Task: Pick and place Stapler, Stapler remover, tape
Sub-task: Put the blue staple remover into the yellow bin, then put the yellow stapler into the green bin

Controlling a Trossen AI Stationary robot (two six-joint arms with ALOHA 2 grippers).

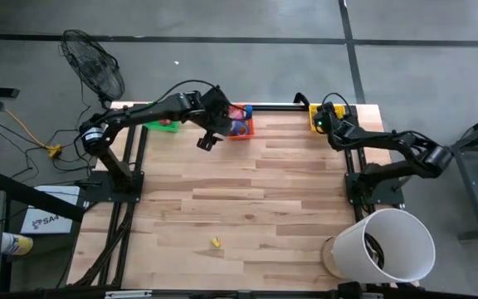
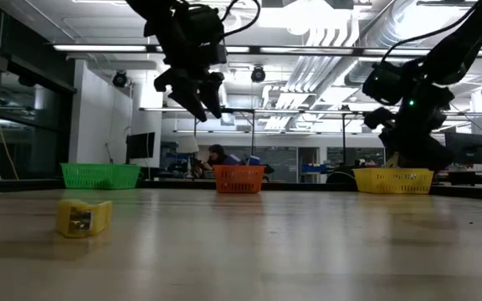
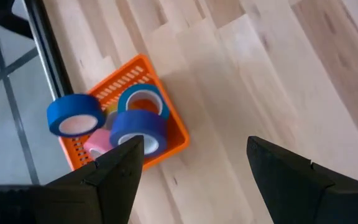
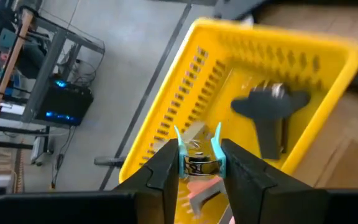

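Nearest the camera in the low view, at lower left, a small yellow block [image 2: 83,218] lies on the bench [image 2: 291,251]; the high view shows the same block [image 1: 216,242] alone near the lower middle of the wood. No readable brand or label appears on it, and the only lettering in sight, on a white sheet on the floor at the high view's lower left, includes the letters "SA". At the lower right of the high view a white bucket [image 1: 388,247] stands at the bench corner. Further back, three bins line the far edge: a green bin [image 2: 99,175] at left, an orange bin [image 2: 240,178] in the middle, and a yellow bin [image 2: 393,180] at right. The left gripper [image 1: 208,141] hangs above the bench just beside the orange bin, its fingers partly open and holding nothing. The left wrist and high views both look into that bin: the tape [image 3: 135,127] is there as ring-shaped rolls with open centres, three blue and one pink, one blue roll perched on the bin's rim. The right gripper [image 4: 197,163] is over the yellow bin, its fingers clamped on a stapler remover [image 4: 199,158] with teal handles and metal jaws. The right wrist view alone shows a dark stapler [image 4: 271,115] lying inside that bin. Beyond the bench, the low view shows a person seated behind the orange bin.
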